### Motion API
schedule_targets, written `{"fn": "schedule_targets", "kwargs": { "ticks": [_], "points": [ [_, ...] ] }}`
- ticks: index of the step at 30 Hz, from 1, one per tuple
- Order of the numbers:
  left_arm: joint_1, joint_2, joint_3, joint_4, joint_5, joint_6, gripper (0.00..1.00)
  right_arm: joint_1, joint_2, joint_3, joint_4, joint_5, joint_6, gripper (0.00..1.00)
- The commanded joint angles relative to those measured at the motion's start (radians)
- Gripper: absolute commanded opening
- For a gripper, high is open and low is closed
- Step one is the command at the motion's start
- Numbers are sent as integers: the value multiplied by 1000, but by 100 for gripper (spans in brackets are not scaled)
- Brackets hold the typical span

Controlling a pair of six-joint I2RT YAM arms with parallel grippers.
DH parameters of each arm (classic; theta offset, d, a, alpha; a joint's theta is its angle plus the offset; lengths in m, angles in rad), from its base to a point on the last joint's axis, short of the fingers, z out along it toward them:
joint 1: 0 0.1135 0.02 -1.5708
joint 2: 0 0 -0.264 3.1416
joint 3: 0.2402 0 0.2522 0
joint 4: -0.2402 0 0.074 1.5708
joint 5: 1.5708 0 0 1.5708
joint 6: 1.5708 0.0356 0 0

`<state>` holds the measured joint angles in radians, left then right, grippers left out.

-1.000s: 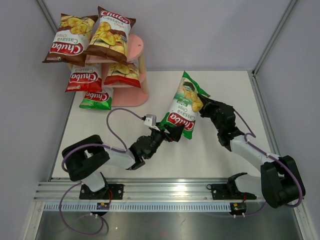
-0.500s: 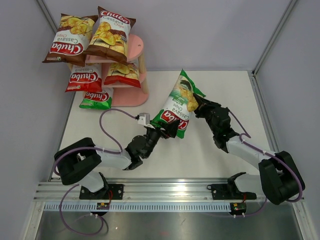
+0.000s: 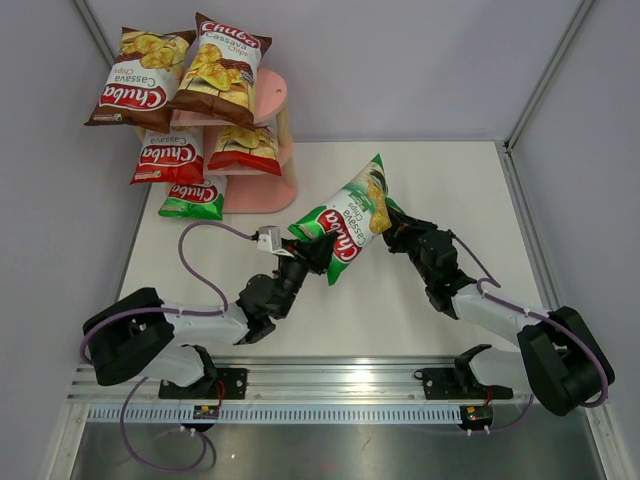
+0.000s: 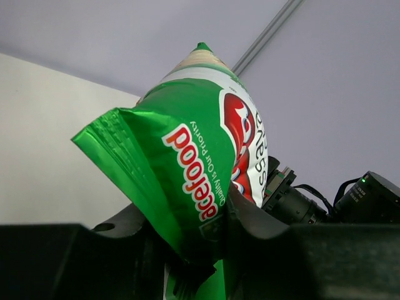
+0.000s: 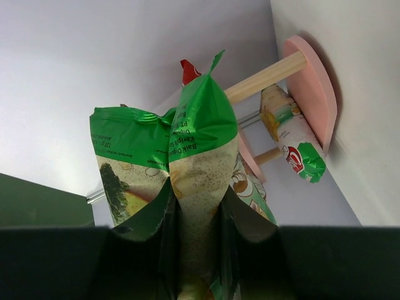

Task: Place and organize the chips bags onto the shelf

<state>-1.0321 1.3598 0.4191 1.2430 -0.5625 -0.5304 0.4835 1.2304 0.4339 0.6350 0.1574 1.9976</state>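
A green chips bag (image 3: 345, 217) hangs tilted above the middle of the table, held at both ends. My left gripper (image 3: 318, 250) is shut on its lower sealed edge; in the left wrist view the bag (image 4: 194, 137) rises from between the jaws of that gripper (image 4: 209, 234). My right gripper (image 3: 391, 230) is shut on the upper end, the bag (image 5: 200, 137) pinched in its jaws (image 5: 197, 240). The pink shelf (image 3: 272, 95) stands at the back left. It carries two brown bags (image 3: 215, 65) on top, two red-white bags (image 3: 170, 155) on the middle board and a green bag (image 3: 195, 198) at the bottom.
White walls enclose the table, and a metal rail (image 3: 330, 378) runs along the near edge by the arm bases. The right wrist view shows the shelf (image 5: 312, 84) with its wooden post and the green bag (image 5: 294, 140) lying on it.
My left gripper has closed on the bag's lower edge. Both arms have carried the bag to the left, and it now lies flatter than a second ago.
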Motion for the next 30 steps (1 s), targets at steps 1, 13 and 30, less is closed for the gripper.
{"fn": "schedule_targets", "kwargs": {
  "ticks": [1,13,30],
  "points": [
    [23,-36,18,211,-80,-3,25,46,-49,-6,42,-93,-60,6],
    [23,-139,-115,191,-73,-72,16,-3,-85,52,-92,-114,-284,99],
    [113,-491,-362,-204,-280,-371,12,-129,-357,98,-570,-45,-635,100]
  ]
}}
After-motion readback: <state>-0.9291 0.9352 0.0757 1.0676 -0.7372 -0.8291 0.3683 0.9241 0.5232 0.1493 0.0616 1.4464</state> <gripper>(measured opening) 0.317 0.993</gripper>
